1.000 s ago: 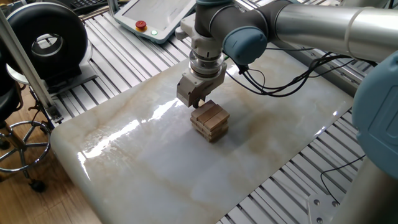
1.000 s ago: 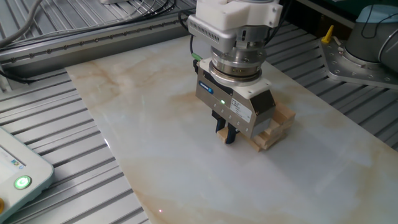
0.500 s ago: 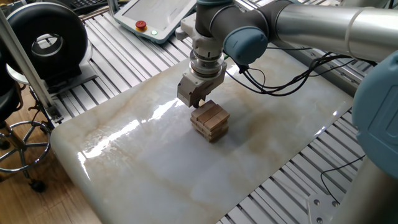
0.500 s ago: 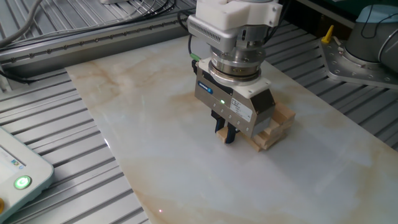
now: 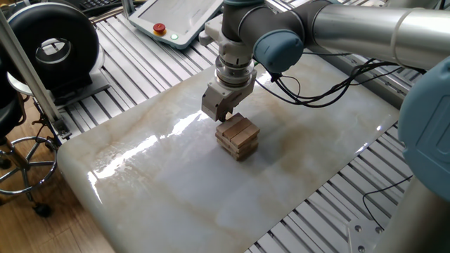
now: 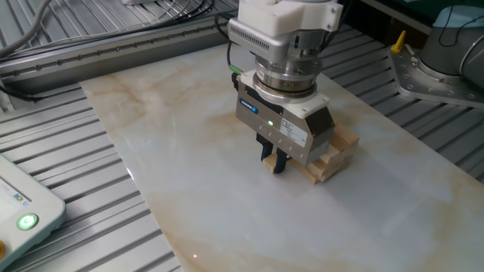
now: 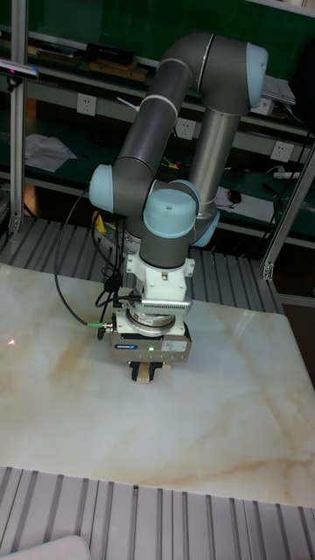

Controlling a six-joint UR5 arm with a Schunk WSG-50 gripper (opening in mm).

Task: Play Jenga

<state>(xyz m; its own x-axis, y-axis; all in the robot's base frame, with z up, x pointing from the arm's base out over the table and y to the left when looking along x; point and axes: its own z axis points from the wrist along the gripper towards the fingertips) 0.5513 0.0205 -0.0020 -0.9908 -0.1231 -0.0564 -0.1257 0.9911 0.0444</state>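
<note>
The Jenga stack [image 5: 237, 135] is a short pile of light tan wooden blocks in crossed layers, standing near the middle of the marble slab [image 5: 162, 190]. My gripper [image 5: 226, 116] points straight down just beside the stack's far side, its fingertips at about the level of the top layer. In the other fixed view the gripper [image 6: 275, 162] hides most of the stack [image 6: 338, 149], and its dark fingers stand close together with a bit of tan block showing between them. The tall fixed view shows the gripper [image 7: 149, 374] low over the slab, with a bit of tan block [image 7: 138, 374] showing behind the fingers.
A teach pendant [image 5: 176, 17] lies on the ribbed metal table behind the slab. A black round device [image 5: 53, 42] and a stool [image 5: 17, 151] stand at the left. Black cables [image 5: 316, 91] hang from the arm to the right of the stack.
The gripper has stayed still beside the stack. The blocks have not moved.
</note>
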